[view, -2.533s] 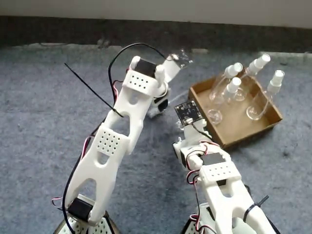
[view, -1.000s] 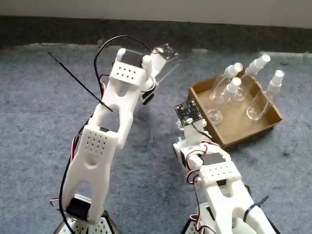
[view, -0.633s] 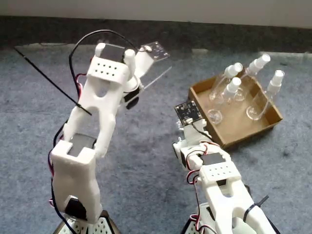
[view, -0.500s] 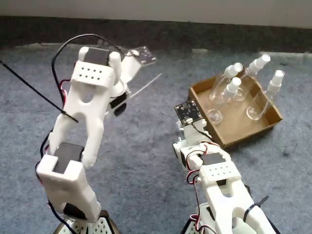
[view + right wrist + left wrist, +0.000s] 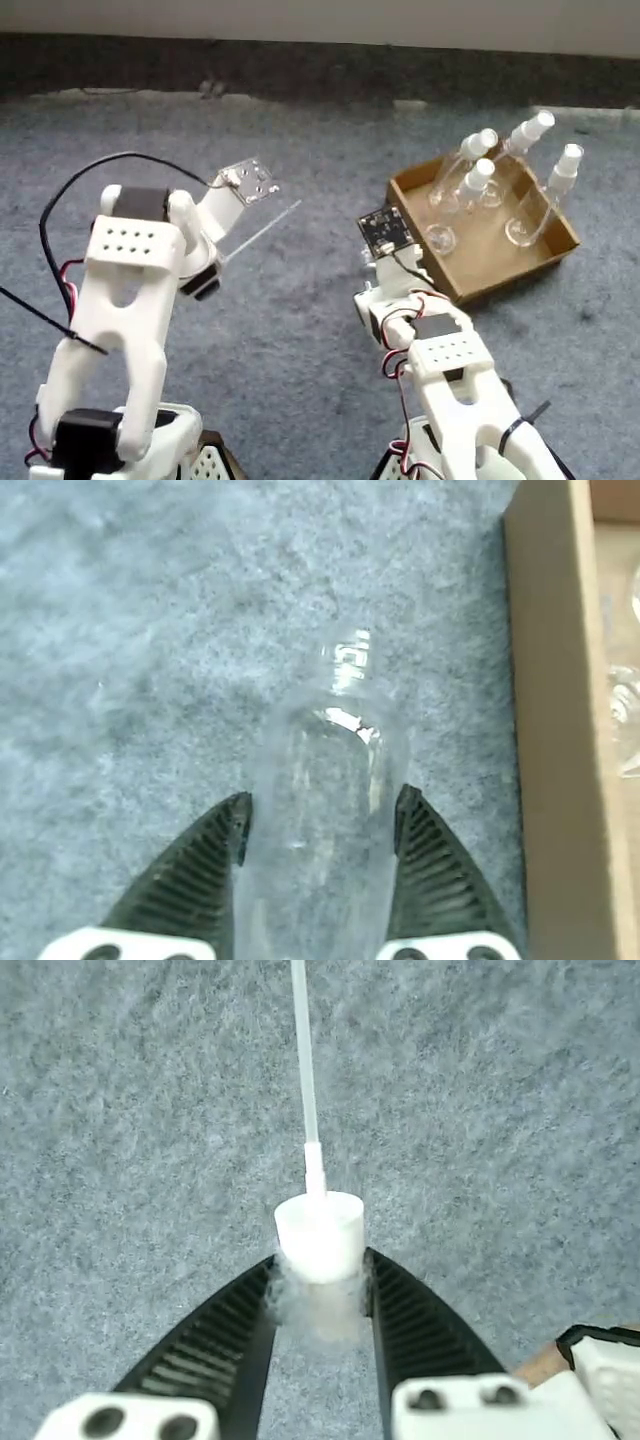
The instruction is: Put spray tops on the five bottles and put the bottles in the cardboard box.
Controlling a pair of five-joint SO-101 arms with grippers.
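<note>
Midway, clamping a spray top (image 5: pixel 318 1232) in the left tool (image 5: pixel 320 1262), long tube leading and aiming right toward the uncapped bottle (image 5: pixel 330 765); gripping that bottle, neck pointing far, in the right tool (image 5: pixel 322 800) just left of the cardboard box (image 5: pixel 545 730); likely needing tube-to-neck alignment.

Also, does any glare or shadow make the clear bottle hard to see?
Right wrist view: bright glints on the clear bottle, its walls nearly blending into the carpet. Left wrist view: white spray top, no glare. High view: soft shadows only.
</note>
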